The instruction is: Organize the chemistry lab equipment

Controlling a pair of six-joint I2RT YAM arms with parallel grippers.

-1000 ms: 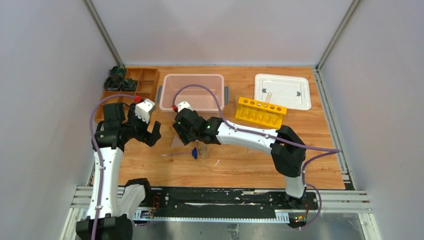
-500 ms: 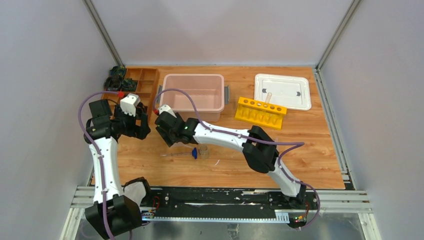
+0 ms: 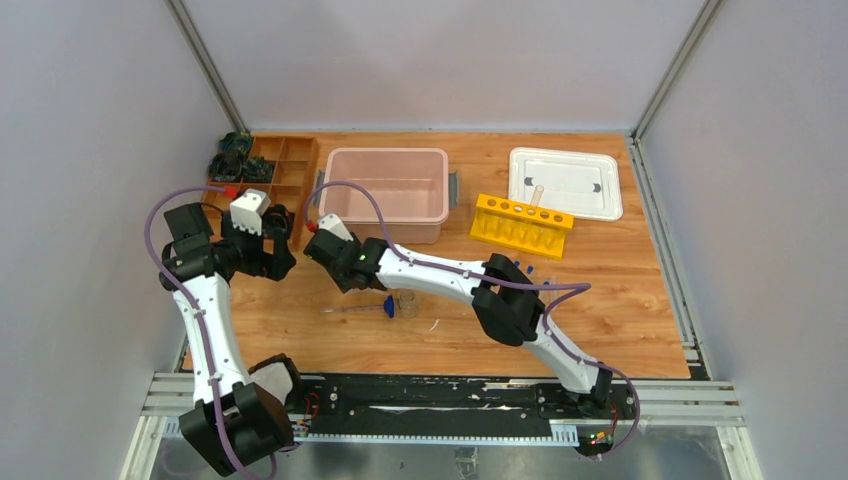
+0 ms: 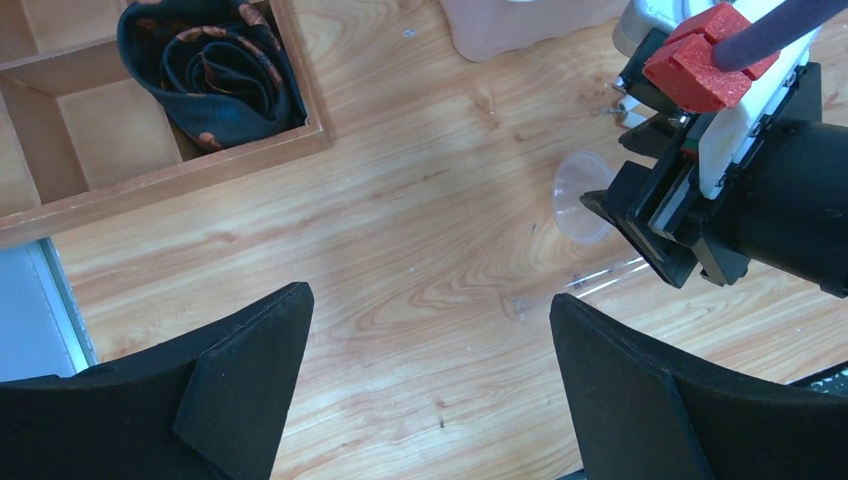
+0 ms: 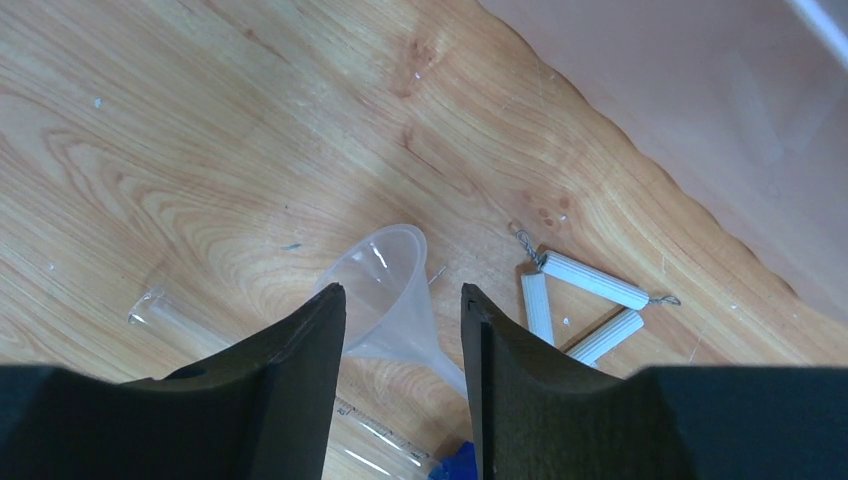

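Note:
A clear funnel lies on its side on the wood. My right gripper is open, with a finger on each side of the funnel's cone and a gap showing. The pale triangle lies just right of it. A clear glass tube with a blue cap and a tiny beaker lie nearer the front. In the top view the right gripper hides the funnel. My left gripper is wide open over bare wood, left of the funnel.
A pink bin stands behind the right gripper. The wooden compartment tray of dark parts is at the back left, close to the left gripper. A yellow holed rack and a white tray sit at the back right.
The right arm has reached further left over the funnel and its jaws have narrowed. The left arm has drawn back left toward the wooden tray.

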